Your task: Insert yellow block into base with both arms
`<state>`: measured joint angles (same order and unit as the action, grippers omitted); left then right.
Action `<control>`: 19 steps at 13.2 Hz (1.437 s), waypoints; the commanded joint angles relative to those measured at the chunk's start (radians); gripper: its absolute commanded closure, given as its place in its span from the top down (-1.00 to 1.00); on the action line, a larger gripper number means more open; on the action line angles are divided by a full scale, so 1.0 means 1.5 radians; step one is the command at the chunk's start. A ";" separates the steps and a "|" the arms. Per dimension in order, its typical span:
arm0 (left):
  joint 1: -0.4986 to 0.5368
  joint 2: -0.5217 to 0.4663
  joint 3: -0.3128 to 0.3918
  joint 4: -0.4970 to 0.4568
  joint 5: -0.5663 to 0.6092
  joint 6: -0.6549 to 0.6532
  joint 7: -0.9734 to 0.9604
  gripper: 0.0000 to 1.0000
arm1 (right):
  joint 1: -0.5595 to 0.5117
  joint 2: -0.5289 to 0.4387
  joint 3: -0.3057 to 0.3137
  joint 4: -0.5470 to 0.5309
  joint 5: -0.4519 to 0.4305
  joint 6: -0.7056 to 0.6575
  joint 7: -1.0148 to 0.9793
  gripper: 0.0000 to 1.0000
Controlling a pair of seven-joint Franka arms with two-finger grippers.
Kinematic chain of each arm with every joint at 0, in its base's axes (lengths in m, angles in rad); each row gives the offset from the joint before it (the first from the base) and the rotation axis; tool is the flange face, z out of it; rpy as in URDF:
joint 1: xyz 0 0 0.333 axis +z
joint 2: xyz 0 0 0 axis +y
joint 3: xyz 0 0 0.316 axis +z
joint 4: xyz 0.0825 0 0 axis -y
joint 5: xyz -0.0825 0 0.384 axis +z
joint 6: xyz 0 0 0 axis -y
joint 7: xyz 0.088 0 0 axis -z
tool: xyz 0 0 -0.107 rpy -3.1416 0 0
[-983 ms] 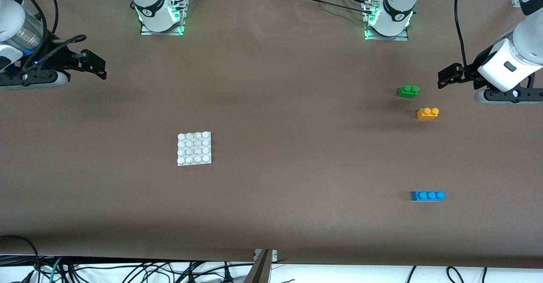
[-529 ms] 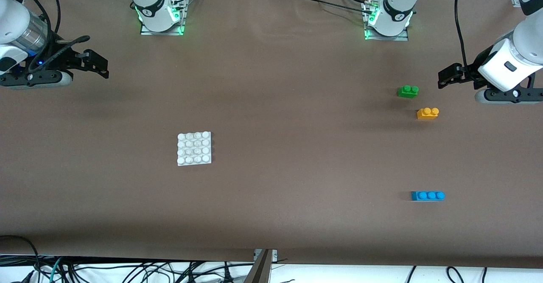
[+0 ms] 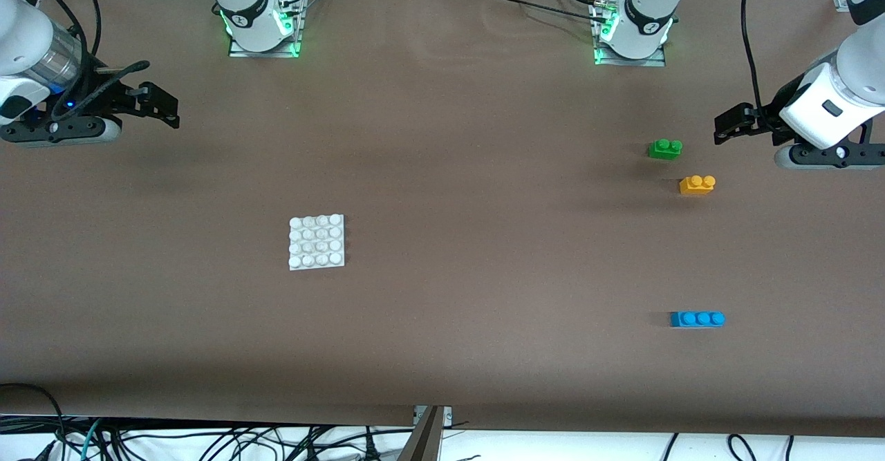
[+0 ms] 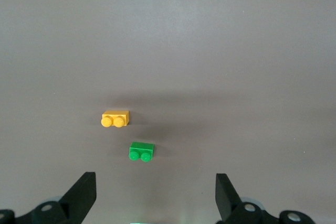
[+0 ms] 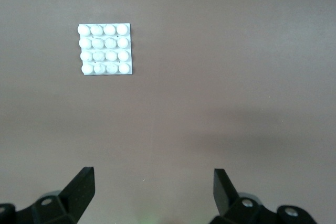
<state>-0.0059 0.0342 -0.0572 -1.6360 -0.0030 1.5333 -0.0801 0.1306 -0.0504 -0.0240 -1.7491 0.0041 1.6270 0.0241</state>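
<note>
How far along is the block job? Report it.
Nothing is done yet. The yellow block lies loose beside the green block, apart from the white base. Nothing is in hand: the left gripper and right gripper hang open and empty. Picking up and inserting remain.

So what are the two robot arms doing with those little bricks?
Nothing is being held yet. The left end effector is open, up over the table at its own end, close to the green brick and the yellow block. The right end effector is open too, over the table at its end. The white base lies alone nearer the front camera, and a blue brick lies nearest of all.
</note>
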 commanded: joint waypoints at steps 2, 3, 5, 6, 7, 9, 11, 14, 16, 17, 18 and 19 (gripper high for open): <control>0.004 0.004 -0.002 0.018 0.003 -0.015 0.005 1.00 | -0.005 -0.027 0.005 -0.029 0.004 0.014 -0.008 1.00; 0.004 0.004 -0.002 0.018 0.003 -0.015 0.005 1.00 | -0.005 -0.027 0.005 -0.030 0.004 0.015 -0.007 1.00; 0.004 0.004 -0.003 0.017 0.003 -0.014 0.005 1.00 | -0.005 -0.028 0.005 -0.036 0.004 0.019 -0.007 1.00; 0.004 0.004 -0.003 0.018 0.003 -0.015 0.005 1.00 | -0.005 -0.028 0.005 -0.038 0.004 0.020 -0.006 1.00; 0.004 0.004 -0.003 0.018 0.003 -0.015 0.004 1.00 | -0.005 -0.027 0.005 -0.038 0.004 0.020 -0.005 1.00; 0.004 0.004 -0.003 0.017 0.003 -0.015 0.005 1.00 | -0.005 -0.027 0.006 -0.044 0.004 0.027 -0.005 1.00; 0.004 0.004 -0.002 0.017 0.003 -0.015 0.005 1.00 | -0.005 -0.028 0.008 -0.057 0.004 0.044 -0.005 1.00; 0.003 0.004 -0.007 0.018 0.007 -0.015 0.004 1.00 | -0.005 -0.029 0.014 -0.060 0.003 0.046 -0.001 1.00; 0.003 0.005 -0.007 0.018 0.007 -0.015 0.004 1.00 | -0.005 -0.030 0.017 -0.059 0.003 0.045 0.000 1.00; 0.003 0.004 -0.007 0.018 0.007 -0.015 0.003 1.00 | -0.005 -0.029 0.017 -0.058 0.003 0.044 0.002 1.00; 0.003 0.005 -0.007 0.018 0.004 -0.015 0.003 1.00 | -0.005 -0.029 0.017 -0.058 0.004 0.045 0.002 1.00; 0.003 0.005 -0.006 0.018 0.004 -0.015 0.003 1.00 | -0.005 -0.022 0.017 -0.060 0.004 0.049 0.002 1.00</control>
<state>-0.0050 0.0342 -0.0595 -1.6359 -0.0030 1.5324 -0.0801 0.1309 -0.0530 -0.0077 -1.8015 0.0041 1.6811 0.0249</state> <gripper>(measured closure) 0.000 0.000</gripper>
